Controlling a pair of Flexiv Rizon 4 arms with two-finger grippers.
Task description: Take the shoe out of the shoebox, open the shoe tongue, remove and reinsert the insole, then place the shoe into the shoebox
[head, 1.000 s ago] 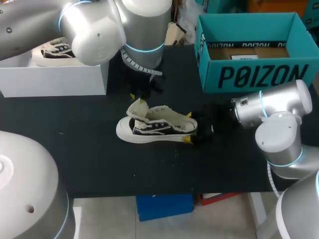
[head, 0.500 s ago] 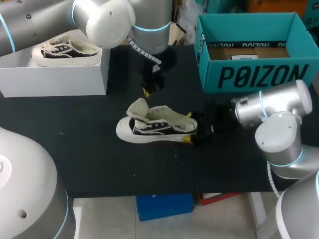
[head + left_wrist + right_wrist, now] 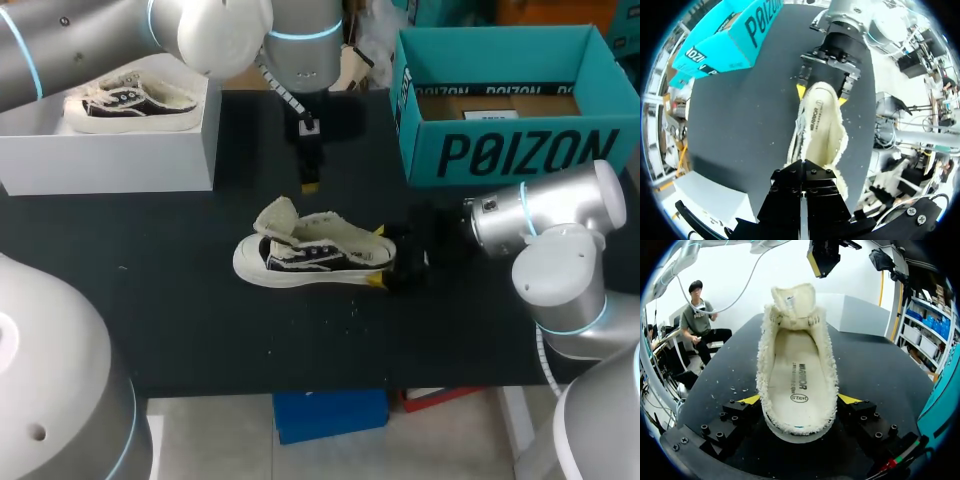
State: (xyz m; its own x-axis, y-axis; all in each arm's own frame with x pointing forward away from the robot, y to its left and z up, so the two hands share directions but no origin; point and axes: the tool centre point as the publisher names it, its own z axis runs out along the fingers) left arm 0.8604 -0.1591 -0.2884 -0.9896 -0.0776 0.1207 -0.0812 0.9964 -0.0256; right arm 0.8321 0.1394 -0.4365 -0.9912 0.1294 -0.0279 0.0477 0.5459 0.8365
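A cream and black shoe point(image 3: 315, 250) lies on its sole on the black table, toe to the left, with its tongue point(image 3: 276, 215) folded up and forward. The insole point(image 3: 797, 375) lies flat inside. My right gripper point(image 3: 380, 258) holds the heel, one yellow-tipped finger point(image 3: 751, 400) against each side of it. My left gripper point(image 3: 310, 183) hangs above the table just behind the shoe's toe, shut and empty; in the left wrist view its black fingers point(image 3: 801, 185) are pressed together, above the shoe point(image 3: 820, 125).
The teal shoebox point(image 3: 510, 150) stands open at the back right, with brown card inside. At the back left a white box point(image 3: 110, 155) carries a second shoe point(image 3: 130, 100). Small crumbs lie on the table in front of the shoe.
My left gripper has shut and drawn back from the shoe's toe. The tongue stays folded up. The right arm and shoe have not moved.
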